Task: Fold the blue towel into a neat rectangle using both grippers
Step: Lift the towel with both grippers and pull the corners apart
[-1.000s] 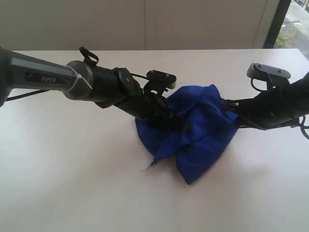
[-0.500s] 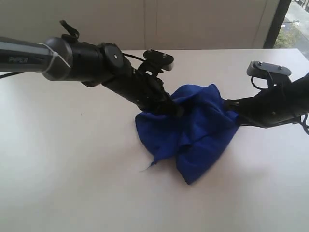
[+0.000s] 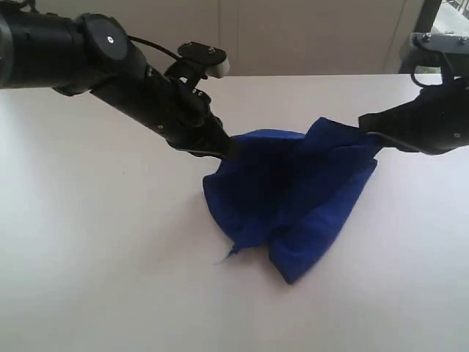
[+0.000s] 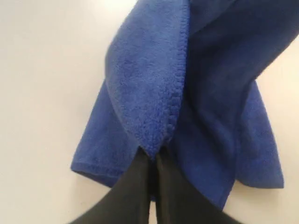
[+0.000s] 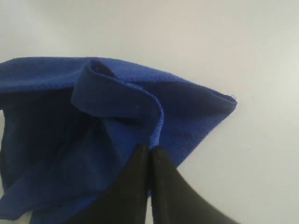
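The blue towel (image 3: 293, 213) is pinched by thin edges in the closed left gripper (image 3: 233, 149) and closed right gripper (image 3: 364, 126), bunched between and beneath them, so a hem may be pulled free under uneven tension.

Left arm (image 3: 110, 73) and right arm (image 3: 432, 125) angle inward toward each other (both aloft), jaws pinched together.

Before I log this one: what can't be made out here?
- Exterior view: left gripper fingertips, buried in blue towel folds.
- Exterior view: arm behind right gripper, cut off by frame edge.
- Wrist views: towel's full outline, cropped by frame edges; layers pinched, hidden inside each grip.
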